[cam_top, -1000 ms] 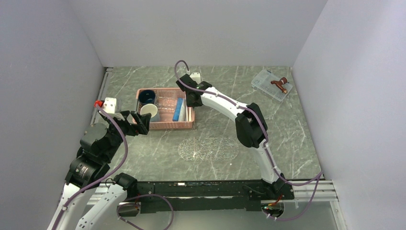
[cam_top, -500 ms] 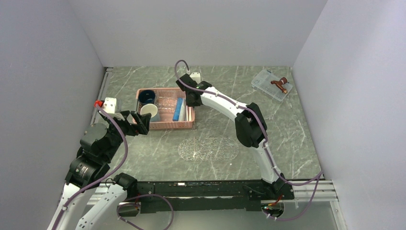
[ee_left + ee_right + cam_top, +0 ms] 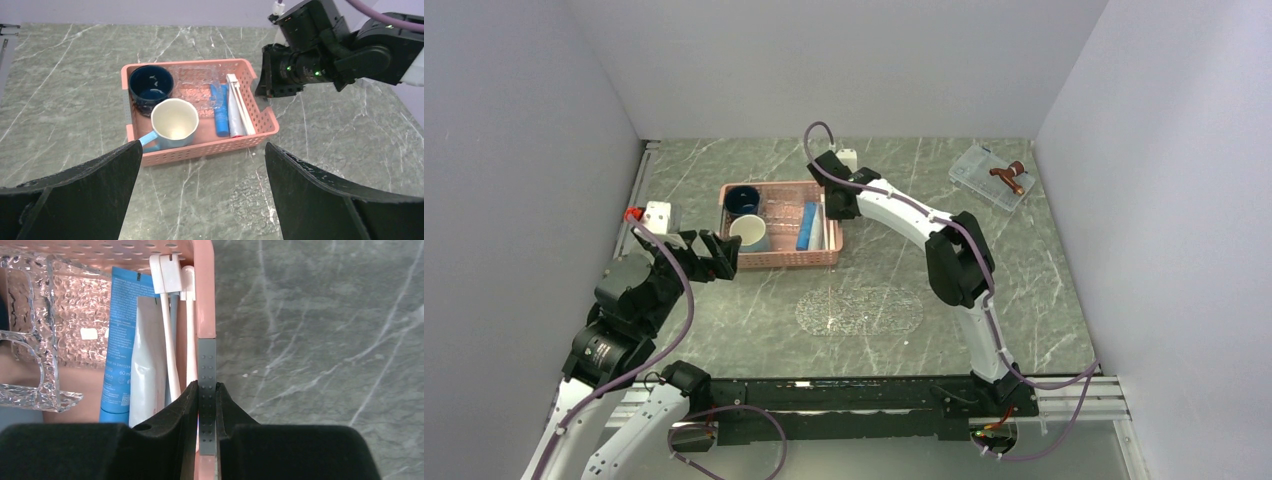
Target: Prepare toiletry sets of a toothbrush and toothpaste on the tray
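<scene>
Above: the tray [image 3: 859, 310] lies on the worktop [image 3: 1024, 260] near the pink basket [image 3: 779, 262]; the left end effector [image 3: 714, 255] gapes wide. Its camera shows toothpaste [image 3: 220, 112] in the basket. The right end effector [image 3: 207, 390] pinches the basket's wall beside the toothbrush [image 3: 170, 340]; I'd drag slowly, level.

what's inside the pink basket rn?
Dark blue mug, pale mug, clear textured piece, blue toothpaste, white tube, toothbrushes rightmost. Floor under them is covered; brush count unclear.

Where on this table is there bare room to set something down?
Bare marble lies between the pink basket and the small clear box, and right of the tray. The basket is crowded: two mugs, toothpaste, toothbrushes, with the right tool clamped on its wall.
</scene>
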Robot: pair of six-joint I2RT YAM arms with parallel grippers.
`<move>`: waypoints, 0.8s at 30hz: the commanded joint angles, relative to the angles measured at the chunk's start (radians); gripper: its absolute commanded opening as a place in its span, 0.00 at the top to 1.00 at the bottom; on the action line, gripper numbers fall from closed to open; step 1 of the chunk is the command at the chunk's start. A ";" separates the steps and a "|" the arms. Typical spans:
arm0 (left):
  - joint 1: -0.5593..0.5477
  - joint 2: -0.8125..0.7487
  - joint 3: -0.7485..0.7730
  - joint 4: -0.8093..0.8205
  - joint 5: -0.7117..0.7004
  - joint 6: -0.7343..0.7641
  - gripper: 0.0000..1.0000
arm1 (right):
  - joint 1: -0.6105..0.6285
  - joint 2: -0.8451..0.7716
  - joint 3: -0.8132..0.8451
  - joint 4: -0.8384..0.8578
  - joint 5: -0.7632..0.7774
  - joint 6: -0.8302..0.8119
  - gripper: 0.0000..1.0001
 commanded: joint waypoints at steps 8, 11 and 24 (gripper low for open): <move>0.004 -0.009 -0.006 0.017 -0.033 0.004 0.01 | -0.100 -0.225 -0.249 0.067 0.034 -0.181 1.00; 0.004 0.006 -0.001 0.012 -0.028 0.003 0.01 | -0.130 -0.292 -0.349 0.106 0.011 -0.229 1.00; 0.004 0.019 0.002 0.007 -0.028 0.001 0.01 | -0.213 -0.458 -0.606 0.220 -0.040 -0.304 1.00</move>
